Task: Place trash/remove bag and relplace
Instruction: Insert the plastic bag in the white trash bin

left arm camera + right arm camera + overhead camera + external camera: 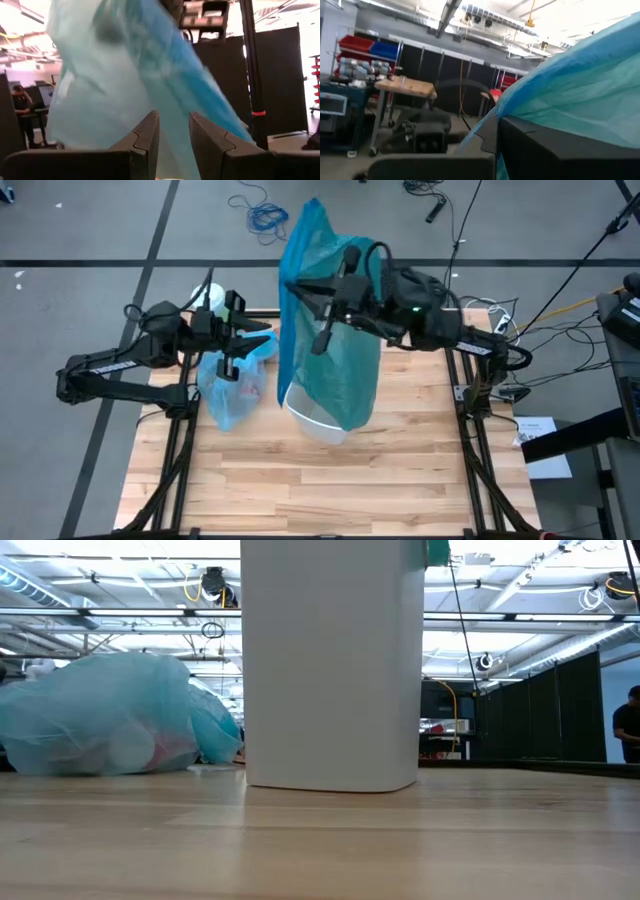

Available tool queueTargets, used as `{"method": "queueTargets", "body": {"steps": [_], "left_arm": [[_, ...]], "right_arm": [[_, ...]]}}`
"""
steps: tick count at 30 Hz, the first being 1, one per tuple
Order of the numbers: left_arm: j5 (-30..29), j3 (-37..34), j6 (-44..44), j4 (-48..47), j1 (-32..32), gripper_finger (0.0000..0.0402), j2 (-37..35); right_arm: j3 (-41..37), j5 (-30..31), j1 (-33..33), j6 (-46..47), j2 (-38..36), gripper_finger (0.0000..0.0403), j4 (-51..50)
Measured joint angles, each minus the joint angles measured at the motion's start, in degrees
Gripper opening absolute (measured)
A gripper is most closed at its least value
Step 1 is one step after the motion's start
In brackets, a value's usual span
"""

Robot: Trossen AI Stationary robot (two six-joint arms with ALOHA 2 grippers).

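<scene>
At the frame's centre, the right end effector (322,308) clenched a crinkly, translucent teal-blue bag (335,355) draped over the smooth white wastebasket (318,423). Left of it, the left end effector (243,340) hung released above a filled, crumpled light-blue bag (230,388) on the wooden table (330,480).
</scene>
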Motion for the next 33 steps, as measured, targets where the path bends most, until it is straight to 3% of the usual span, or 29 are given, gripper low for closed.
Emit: {"method": "queueTargets", "body": {"steps": [15, 26, 33], "left_arm": [[-4.66, 0.02, -0.40, 0.00, -1.14, 0.0108, 1.82], [-3.30, 0.02, -3.44, 0.15, -3.04, 0.0184, 2.09], [-0.39, 0.02, -3.71, 0.25, -3.76, 0.0199, 1.40]], "right_arm": [[-0.04, 2.77, -0.83, -3.38, 3.37, 0.0000, -0.73], [-0.03, 4.31, -0.96, -4.98, 3.34, 0.0000, -1.45], [-0.02, 4.31, -1.05, -5.03, 3.32, 0.0000, -2.85]]}}
